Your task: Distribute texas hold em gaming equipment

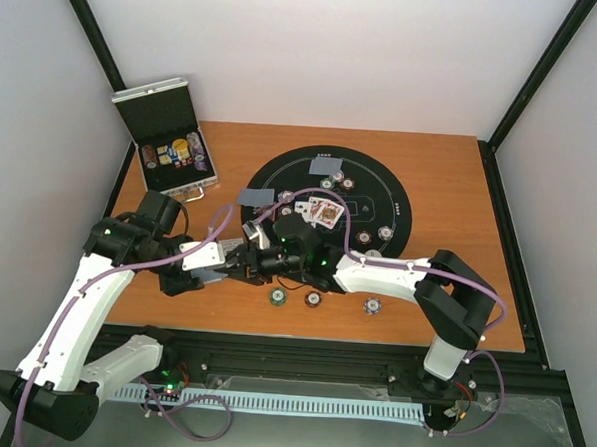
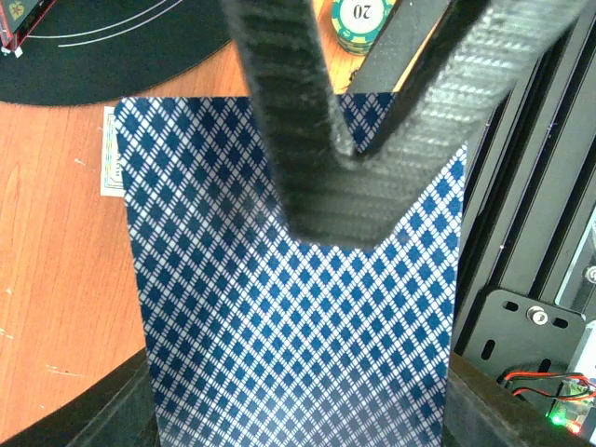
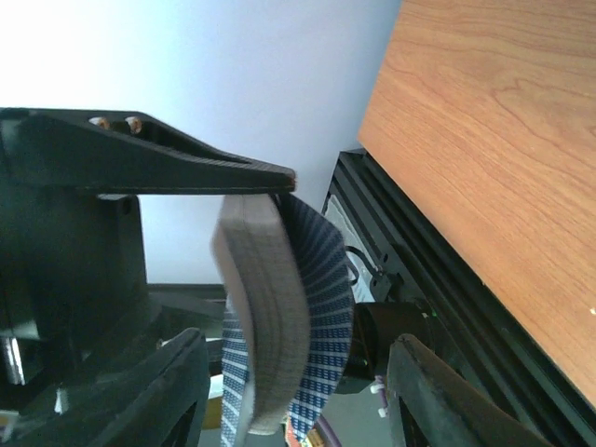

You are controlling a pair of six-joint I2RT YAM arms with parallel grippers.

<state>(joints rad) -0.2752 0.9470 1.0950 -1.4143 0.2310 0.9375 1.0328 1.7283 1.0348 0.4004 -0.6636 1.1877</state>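
My left gripper point(image 1: 197, 272) is shut on the deck of blue-diamond-backed cards point(image 2: 289, 307), which fills the left wrist view between its jaws. My right gripper point(image 1: 269, 259) meets it over the table. In the right wrist view the deck point(image 3: 265, 317) stands between my right gripper's point(image 3: 298, 372) half-open fingers, and the top card point(image 3: 328, 307) bows away from it. A green chip point(image 1: 278, 296), a maroon chip point(image 1: 314, 298) and a purple-white chip point(image 1: 372, 306) lie on the wood in front of the mat.
A round black poker mat point(image 1: 381, 183) holds face-up cards point(image 1: 324, 213), face-down cards point(image 1: 326, 166) and several chips. Another face-down card point(image 1: 255, 196) lies at its left edge. An open metal case point(image 1: 152, 108) with chips sits at the back left. A black rail point(image 1: 352, 351) runs along the front.
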